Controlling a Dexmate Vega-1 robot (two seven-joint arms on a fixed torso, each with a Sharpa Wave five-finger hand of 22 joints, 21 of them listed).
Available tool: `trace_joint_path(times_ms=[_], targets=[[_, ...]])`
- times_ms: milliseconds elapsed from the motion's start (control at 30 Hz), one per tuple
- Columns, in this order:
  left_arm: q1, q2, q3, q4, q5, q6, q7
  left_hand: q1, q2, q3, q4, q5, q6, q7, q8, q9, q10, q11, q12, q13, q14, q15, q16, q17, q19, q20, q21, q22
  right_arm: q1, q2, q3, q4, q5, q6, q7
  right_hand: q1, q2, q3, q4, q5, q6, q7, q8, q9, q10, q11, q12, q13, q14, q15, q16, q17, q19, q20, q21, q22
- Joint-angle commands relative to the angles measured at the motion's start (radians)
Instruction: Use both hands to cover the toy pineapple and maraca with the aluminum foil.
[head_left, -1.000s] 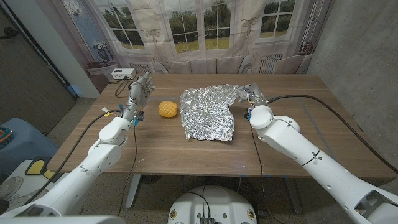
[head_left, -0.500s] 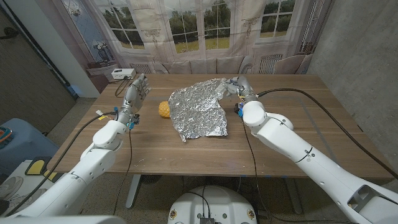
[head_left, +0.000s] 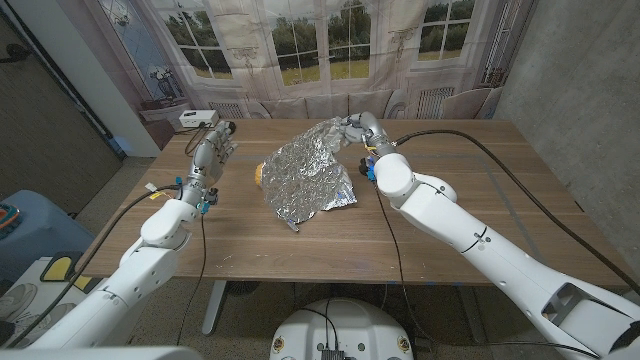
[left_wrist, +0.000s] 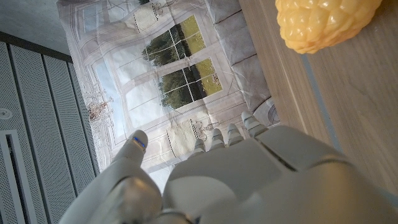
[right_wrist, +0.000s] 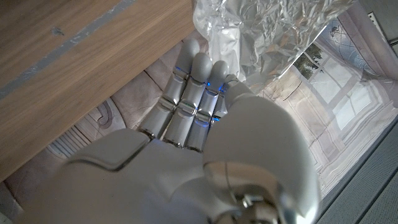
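Head view: the right robot hand (head_left: 358, 130) pinches the far edge of the aluminum foil (head_left: 305, 175), which hangs crumpled over the bench (head_left: 450, 230) and hides all but a sliver of the toy pineapple (head_left: 259, 176). The left robot hand (head_left: 211, 150), fingers spread and holding nothing, stands well apart from the foil, beyond the pineapple. The maraca cannot be made out. Judgement: the left robot hand should take the foil's near-pineapple edge so the sheet is spread evenly, not dragged.

Left wrist view: the pineapple (left_wrist: 323, 22) lies just ahead of the empty hand (left_wrist: 249, 180).

Right wrist view: fingertips (right_wrist: 214, 65) close on foil (right_wrist: 273, 31).

Foil (head_left: 305, 177) now leftward over pineapple (head_left: 259, 176)
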Motion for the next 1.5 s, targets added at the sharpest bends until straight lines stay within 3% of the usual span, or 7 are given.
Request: trace_joint_path(times_ms=[33, 533, 1000, 1333, 1467, 1500], targets=[[0.049, 0.009, -0.032, -0.021, -0.003, -0.015, 0.013, 0.005, -0.013, 0.001, -0.01, -0.002, -0.009, -0.002, 0.008, 0.001, -0.003, 0.007, -0.002, 0.003, -0.003, 0.001, 0.005, 0.0, -0.001, 0.009, -0.002, 0.002, 0.087, 0.066, -0.059, 0.098, -0.05, 0.061, 0.072, 0.042, 0.031, 0.01, -0.005, 0.007, 0.008, 0.006, 0.136, 0.171, 0.015, -0.005, 0.001, 0.003, 0.011, -0.085, -0.005, 0.003, -0.008, 0.0, 0.014, -0.002], [0.123, 0.063, -0.089, -0.076, 0.04, 0.02, 0.068, 0.029, -0.048, -0.012, -0.051, -0.002, 0.024, 0.025, 0.02, 0.002, 0.043, 0.022, 0.014, 0.002, 0.056, 0.019, 0.025, 0.003, 0.013, 0.033, 0.001, 0.003, 0.205, 0.18, -0.121, 0.299, -0.093, 0.142, 0.141, 0.044, 0.03, 0.018, -0.011, 0.007, 0.01, 0.012, 0.124, 0.154, 0.018, 0.002, -0.007, -0.007, 0.027, -0.082, -0.033, -0.013, -0.013, -0.004, 0.047, -0.015], [0.177, 0.108, -0.145, -0.124, 0.065, 0.083, 0.103, 0.06, -0.076, -0.021, -0.09, 0.001, 0.075, 0.062, 0.033, 0.004, 0.096, 0.022, 0.031, 0.002, 0.124, 0.008, 0.043, 0.007, 0.052, 0.062, 0.014, 0.005, 0.303, 0.289, -0.185, 0.512, -0.16, 0.213, 0.152, 0.044, 0.03, 0.016, -0.015, -0.001, 0.014, 0.01, 0.116, 0.145, 0.017, 0.001, -0.013, -0.012, 0.032, -0.081, -0.049, -0.017, -0.026, -0.009, 0.08, -0.031], [0.224, 0.165, -0.196, -0.194, 0.102, 0.2, 0.16, 0.123, -0.094, -0.019, -0.135, 0.005, 0.13, 0.084, 0.043, 0.006, 0.16, 0.02, 0.051, 0.004, 0.22, -0.008, 0.068, 0.011, 0.129, 0.071, 0.038, 0.005, 0.379, 0.374, -0.25, 0.667, -0.225, 0.251, 0.158, 0.045, 0.027, 0.011, -0.019, -0.008, 0.023, 0.007, 0.109, 0.136, 0.019, 0.002, -0.018, -0.016, 0.04, -0.08, -0.061, -0.027, -0.034, -0.012, 0.112, -0.049], [0.259, 0.205, -0.232, -0.255, 0.126, 0.301, 0.208, 0.208, -0.066, 0.003, -0.152, 0.002, 0.173, 0.095, 0.049, 0.007, 0.227, 0.02, 0.072, 0.008, 0.293, -0.03, 0.087, 0.017, 0.186, 0.074, 0.056, 0.005, 0.404, 0.399, -0.26, 0.725, -0.236, 0.273, 0.166, 0.048, 0.028, 0.011, -0.021, -0.011, 0.023, 0.004, 0.107, 0.136, 0.02, 0.0, -0.019, -0.015, 0.041, -0.081, -0.067, -0.027, -0.039, -0.014, 0.128, -0.059], [0.269, 0.216, -0.243, -0.27, 0.13, 0.327, 0.215, 0.236, -0.061, 0.006, -0.154, -0.001, 0.195, 0.108, 0.053, 0.008, 0.256, 0.013, 0.081, 0.011, 0.321, -0.045, 0.096, 0.019, 0.221, 0.071, 0.069, 0.006, 0.408, 0.402, -0.261, 0.735, -0.236, 0.28, 0.168, 0.048, 0.028, 0.011, -0.021, -0.011, 0.024, 0.004, 0.107, 0.136, 0.021, 0.001, -0.019, -0.015, 0.04, -0.082, -0.068, -0.028, -0.04, -0.014, 0.129, -0.06]])
